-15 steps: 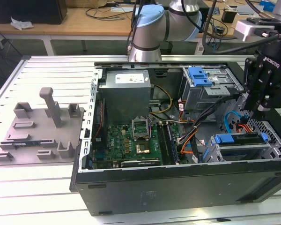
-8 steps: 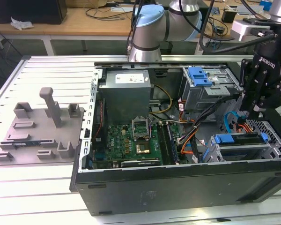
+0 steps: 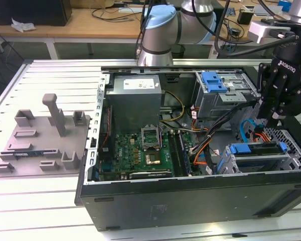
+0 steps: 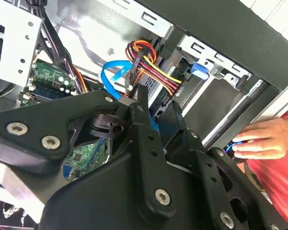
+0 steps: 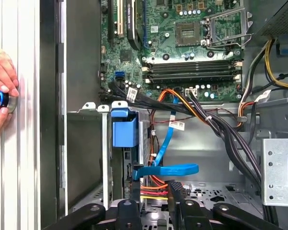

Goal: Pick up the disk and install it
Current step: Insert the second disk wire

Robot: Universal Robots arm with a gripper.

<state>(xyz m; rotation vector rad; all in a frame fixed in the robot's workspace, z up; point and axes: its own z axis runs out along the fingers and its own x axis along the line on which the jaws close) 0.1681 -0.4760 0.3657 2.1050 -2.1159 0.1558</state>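
1. Because the open black computer tower case (image 3: 190, 201) lies on its side on the ribbed white metal table (image 3: 45, 80), its bays face up toward the arm.
2. The disk (image 3: 257, 149), a flat drive in a blue plastic carrier frame, lies in the silver metal drive cage (image 3: 291, 159) at the exterior view's lower right. I judge it seated, or very nearly so. Its label is not visible.
3. The black two-finger gripper (image 5: 151, 203) hangs just above that cage, wrist pointing down, which suits working along the slot.
4. In both wrist views its fingers (image 4: 140, 111) stand apart. Coloured cables show through the gap, and nothing is clamped between them.
5. In the first wrist view, the carrier's blue end block (image 5: 125, 127) sits at the cage mouth facing the green motherboard (image 5: 182, 43). A flat blue data cable (image 5: 169, 168) loops just beside it, near the fingers.
6. The blue plastic tab on its perforated cage (image 3: 214, 81), toward the exterior view's upper right, is well apart from the gripper.
7. A person's hand (image 5: 1, 93) rests on a small blue-ringed round device outside the case wall.
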